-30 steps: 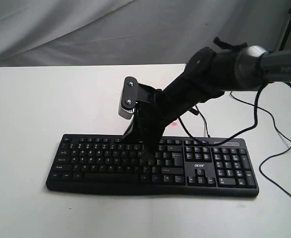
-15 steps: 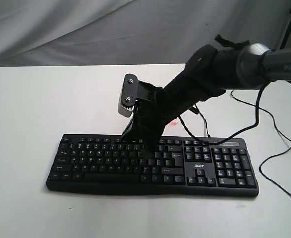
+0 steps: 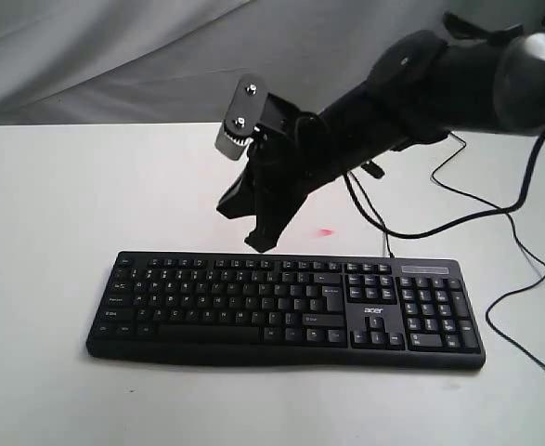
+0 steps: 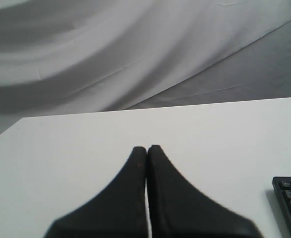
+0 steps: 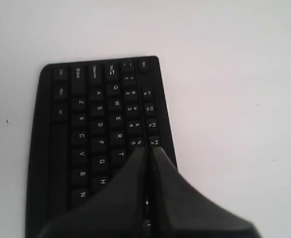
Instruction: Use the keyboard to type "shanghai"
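The keyboard lies flat on the white bench, parallel to its near edge and a little towards the right. Its thin cable runs off the back.

It looks like stiff, light plastic on a smooth top, so a slanted push could make it skate. It needs no gripping: each sprung key wants a short, straight-down tap at the centre of its cap.

The right gripper has its fingers pressed together into one point, empty. It hangs clear above the keyboard's far edge, near the function row.

The left gripper is likewise closed on nothing, over bare bench beside a corner of the keyboard.

Half a second ago the right tip was down among the letter keys, probably right of the middle. It has since lifted and drawn back, and the keyboard has not moved.
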Available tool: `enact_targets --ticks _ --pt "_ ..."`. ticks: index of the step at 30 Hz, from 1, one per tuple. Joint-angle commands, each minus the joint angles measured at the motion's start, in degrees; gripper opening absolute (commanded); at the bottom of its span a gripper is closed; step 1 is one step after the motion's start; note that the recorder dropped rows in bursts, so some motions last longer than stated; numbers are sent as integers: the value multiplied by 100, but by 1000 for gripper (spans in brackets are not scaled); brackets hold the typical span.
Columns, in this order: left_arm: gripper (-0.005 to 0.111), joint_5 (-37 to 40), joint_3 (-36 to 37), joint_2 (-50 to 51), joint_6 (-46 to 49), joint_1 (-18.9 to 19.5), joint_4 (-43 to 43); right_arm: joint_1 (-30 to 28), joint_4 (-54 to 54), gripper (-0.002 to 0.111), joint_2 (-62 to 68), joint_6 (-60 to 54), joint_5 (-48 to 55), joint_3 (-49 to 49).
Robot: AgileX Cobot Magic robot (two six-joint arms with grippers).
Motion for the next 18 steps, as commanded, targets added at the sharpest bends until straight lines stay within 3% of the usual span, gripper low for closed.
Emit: enact_targets --ticks 1,8,18 --pt "1 -19 29 18 -16 -22 -3 -17 -85 0 -553 369 -23 26" --pt "1 -19 29 18 -16 -22 -3 -17 -592 0 -1674 1430 -23 26" --pt "1 -19 29 18 -16 -22 -3 -17 -592 0 -2629 2059 55 26"
